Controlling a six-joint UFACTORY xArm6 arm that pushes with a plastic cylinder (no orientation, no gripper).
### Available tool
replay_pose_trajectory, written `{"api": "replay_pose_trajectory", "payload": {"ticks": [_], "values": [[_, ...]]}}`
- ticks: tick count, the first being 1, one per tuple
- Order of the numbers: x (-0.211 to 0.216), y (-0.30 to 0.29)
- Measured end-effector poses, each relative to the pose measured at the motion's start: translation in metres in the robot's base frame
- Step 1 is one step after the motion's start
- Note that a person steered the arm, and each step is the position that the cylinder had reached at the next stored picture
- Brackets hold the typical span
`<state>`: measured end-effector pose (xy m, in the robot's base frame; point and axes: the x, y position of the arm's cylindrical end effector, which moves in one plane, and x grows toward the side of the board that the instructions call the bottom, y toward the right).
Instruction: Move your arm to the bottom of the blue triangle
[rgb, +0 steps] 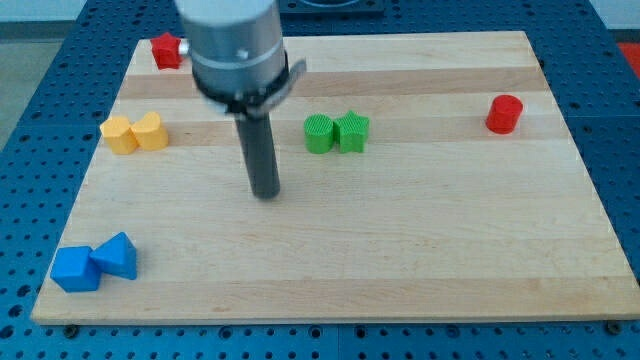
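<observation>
The blue triangle (118, 256) lies near the view's bottom left corner of the wooden board (420, 250), touching a blue cube (76, 269) on its left. My tip (266, 194) rests on the board near the middle, well to the right of and above the blue triangle, with bare wood between them. The dark rod rises from the tip into the grey arm body at the view's top.
Two yellow blocks (135, 132) sit side by side at the left. A green round block (318, 133) touches a green star block (352, 131) right of the rod. A red block (166, 50) is at top left, a red cylinder (505, 114) at right.
</observation>
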<state>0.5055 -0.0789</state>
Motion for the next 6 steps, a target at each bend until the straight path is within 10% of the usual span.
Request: {"api": "replay_pose_trajectory", "payload": {"ticks": [2,6], "values": [[0.096,-0.017],[0.113,-0.103]]}}
